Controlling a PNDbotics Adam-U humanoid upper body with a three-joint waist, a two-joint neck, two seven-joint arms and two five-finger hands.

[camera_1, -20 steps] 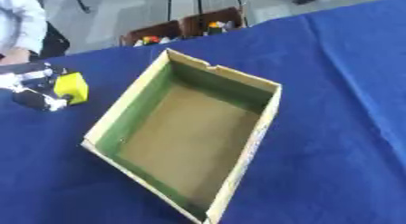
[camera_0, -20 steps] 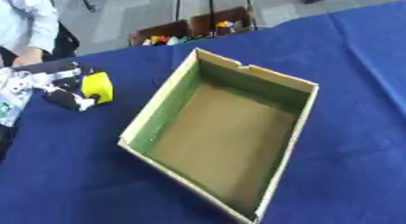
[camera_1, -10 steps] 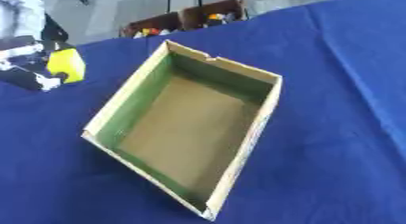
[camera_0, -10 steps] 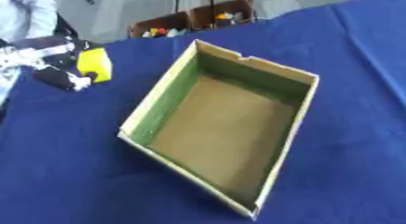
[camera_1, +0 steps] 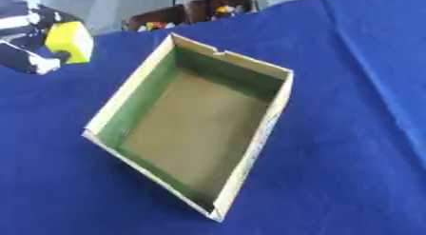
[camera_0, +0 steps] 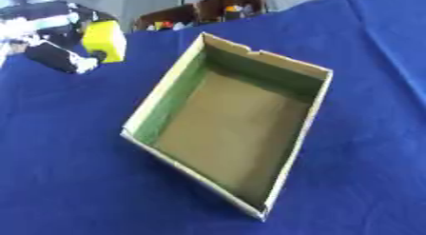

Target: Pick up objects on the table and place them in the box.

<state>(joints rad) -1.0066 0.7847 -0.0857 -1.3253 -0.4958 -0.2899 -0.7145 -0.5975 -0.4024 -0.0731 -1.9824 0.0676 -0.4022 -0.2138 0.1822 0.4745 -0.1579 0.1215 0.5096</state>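
**A Yellow Block On Its Way To The Box**

The robot's left hand (camera_0: pixel 52 55) was up in the far left corner of the picture. Its fingers were curled round a yellow block (camera_0: pixel 104 40), so the hand was closed on it. The block sat at the top of the hand, with the black and white fingers on its near and far sides. It looked lifted off the blue tablecloth (camera_0: pixel 66 172), but the picture was blurry there, so that was only a guess.

The box (camera_0: pixel 230 127) lay in the middle of the table, open at the top. It was made of brown card with green on the inside of its walls. Nothing was inside it. The block was to the left of the box and a bit farther away, not over it.

Holding the block from two opposite sides seemed a good way to carry it, because the block could then drop straight out when the fingers let go. The box had its open side up for the same reason, so things could fall in from above.

The next job looked like moving the hand to the right, over the left wall of the box. The block could bump that wall if it went too low.

The right hand did not show at all.
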